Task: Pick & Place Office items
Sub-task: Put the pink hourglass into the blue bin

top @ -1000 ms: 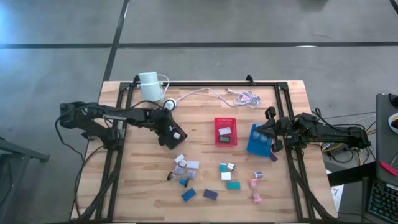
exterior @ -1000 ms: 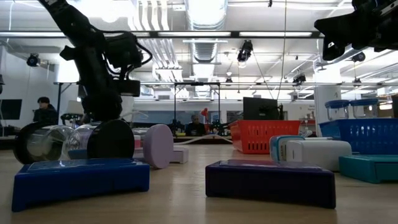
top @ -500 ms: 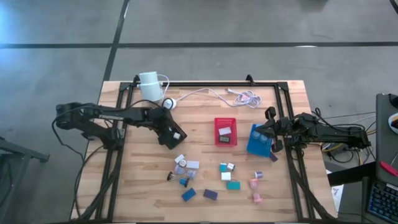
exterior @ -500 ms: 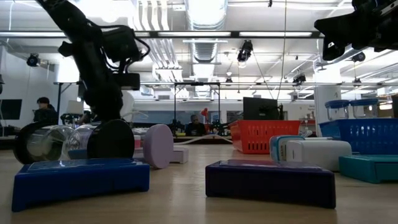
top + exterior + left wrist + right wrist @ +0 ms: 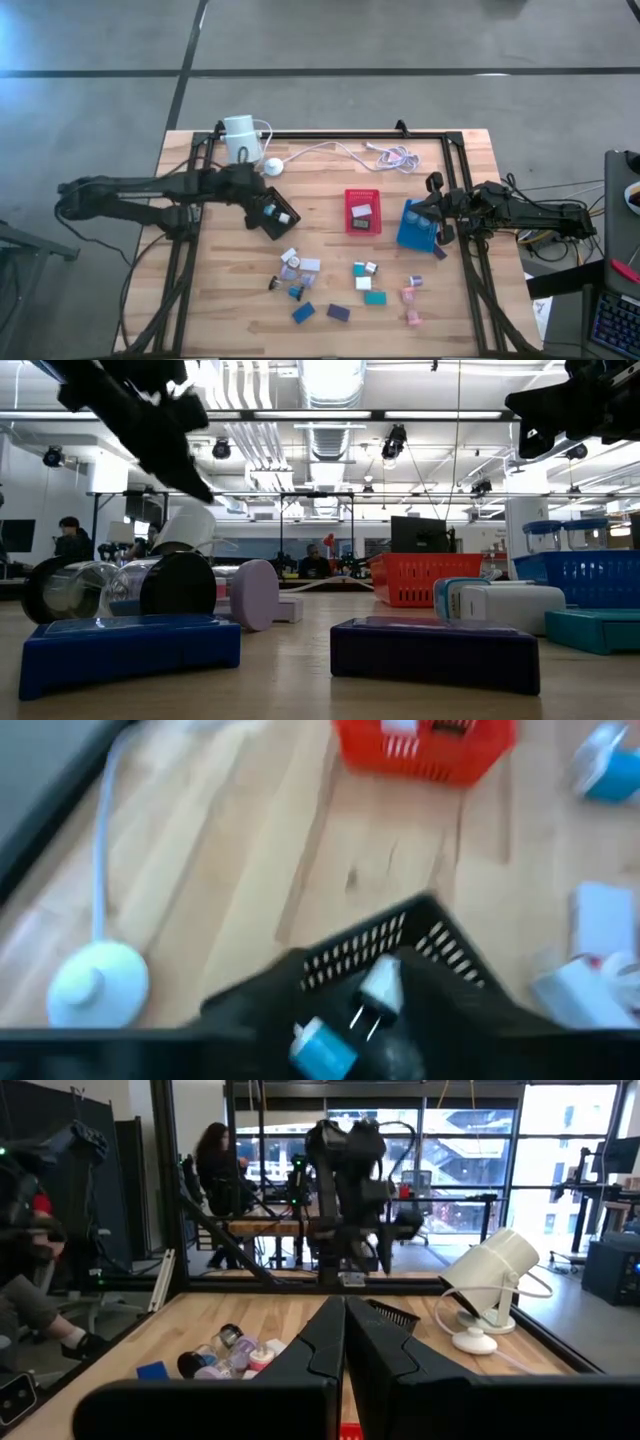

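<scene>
The office items lie scattered on the near half of the table: a cluster (image 5: 295,272), a second cluster (image 5: 366,282) and pink pieces (image 5: 411,297). In the low view a blue block (image 5: 128,648) and a purple block (image 5: 435,650) lie closest. My left gripper (image 5: 256,203) hangs slanting down over the black tray (image 5: 274,217), clear of the table (image 5: 190,480). In that tray rest a white pronged piece (image 5: 381,988) and a blue piece (image 5: 322,1050). My right gripper (image 5: 345,1345) waits shut at the table's right, beside the blue tray (image 5: 414,226).
A red tray (image 5: 363,211) holding small pieces stands mid-table. At the far left stand a white cylinder (image 5: 240,138) and a round white base (image 5: 272,167), and a white cable (image 5: 390,155) runs along the far edge. Black frame rails (image 5: 190,260) run down both sides.
My left gripper has risen from the black tray, tipping less steeply down. The tray has stayed in place. My right arm has kept still.
</scene>
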`<state>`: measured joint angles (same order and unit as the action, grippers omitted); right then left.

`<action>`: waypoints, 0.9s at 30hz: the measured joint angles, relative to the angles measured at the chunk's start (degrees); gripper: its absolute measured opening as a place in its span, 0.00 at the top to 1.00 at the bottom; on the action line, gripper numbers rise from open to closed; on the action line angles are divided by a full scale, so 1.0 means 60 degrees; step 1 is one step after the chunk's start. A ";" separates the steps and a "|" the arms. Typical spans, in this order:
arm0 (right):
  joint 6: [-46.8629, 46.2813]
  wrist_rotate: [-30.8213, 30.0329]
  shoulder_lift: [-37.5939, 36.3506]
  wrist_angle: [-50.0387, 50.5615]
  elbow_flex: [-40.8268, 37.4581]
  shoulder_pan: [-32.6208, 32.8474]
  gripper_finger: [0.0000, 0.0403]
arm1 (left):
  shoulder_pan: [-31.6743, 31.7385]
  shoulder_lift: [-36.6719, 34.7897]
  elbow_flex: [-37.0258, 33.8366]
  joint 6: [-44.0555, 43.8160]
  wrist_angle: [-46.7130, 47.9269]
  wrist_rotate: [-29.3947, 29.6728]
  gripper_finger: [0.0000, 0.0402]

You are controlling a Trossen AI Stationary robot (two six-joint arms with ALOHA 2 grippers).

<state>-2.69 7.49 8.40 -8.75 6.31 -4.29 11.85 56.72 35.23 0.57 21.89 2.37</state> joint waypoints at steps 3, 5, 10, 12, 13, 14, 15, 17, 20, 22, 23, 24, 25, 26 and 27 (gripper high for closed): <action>-0.0031 0.0000 -0.0001 0.0000 0.0000 0.0002 0.98 | -0.0021 -0.0753 -0.0121 0.0214 -0.0158 -0.0345 0.93; -0.0075 0.0001 0.0000 0.0000 0.0000 0.0003 0.98 | -0.0024 -0.1209 -0.0275 0.0278 -0.0539 -0.0420 0.96; -0.0123 0.0000 0.0000 0.0000 0.0000 0.0001 0.98 | -0.0024 -0.2460 -0.0967 0.0458 -0.1921 -0.0477 0.99; -0.0122 0.0000 0.0000 0.0000 0.0000 0.0000 0.98 | -0.0024 -0.2967 -0.1311 0.0570 -0.2437 -0.0783 0.99; -0.0124 0.0002 0.0000 0.0000 0.0000 0.0000 0.98 | -0.0024 -0.3197 -0.1480 0.0588 -0.2645 -0.0964 0.99; -0.0122 0.0003 0.0000 0.0000 0.0000 0.0003 0.98 | -0.0024 -0.3423 -0.1649 0.0588 -0.2849 -0.1095 0.99; -0.0099 0.0003 0.0000 0.0000 0.0000 0.0000 0.98 | -0.0024 -0.3636 -0.1816 0.0588 -0.3091 -0.1182 0.99; -0.0078 0.0000 0.0007 0.0000 0.0000 0.0003 0.98 | -0.0024 -0.4049 -0.2128 0.0590 -0.3433 -0.1421 0.99; -0.0064 0.0000 0.0011 0.0011 0.0000 0.0003 0.98 | -0.0024 -0.4625 -0.2602 0.0592 -0.4025 -0.1766 0.99; -0.0061 0.0000 0.0015 0.0056 0.0000 0.0003 0.98 | -0.0021 -0.4997 -0.2878 0.0592 -0.4148 -0.1908 0.99; -0.0060 0.0000 0.0017 0.0072 0.0000 0.0000 0.98 | -0.0021 -0.5177 -0.2996 0.0592 -0.4152 -0.1940 0.99; -0.0060 0.0000 0.0032 0.0073 0.0000 0.0001 0.98 | -0.0021 -0.5353 -0.3118 0.0592 -0.4154 -0.1955 1.00; -0.0058 0.0000 0.0052 0.0073 0.0000 0.0003 0.98 | -0.0021 -0.5528 -0.3238 0.0587 -0.4161 -0.1980 1.00; -0.0053 0.0000 0.0058 0.0074 0.0000 0.0003 0.98 | -0.0021 -0.5697 -0.3367 0.0556 -0.4158 -0.1997 1.00; -0.0039 0.0000 0.0078 0.0076 0.0000 0.0000 0.98 | -0.0021 -0.5859 -0.3495 0.0503 -0.4149 -0.2117 1.00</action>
<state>-2.92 7.49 8.87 -8.30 6.31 -4.29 11.73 21.56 14.26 3.59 -3.01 -10.33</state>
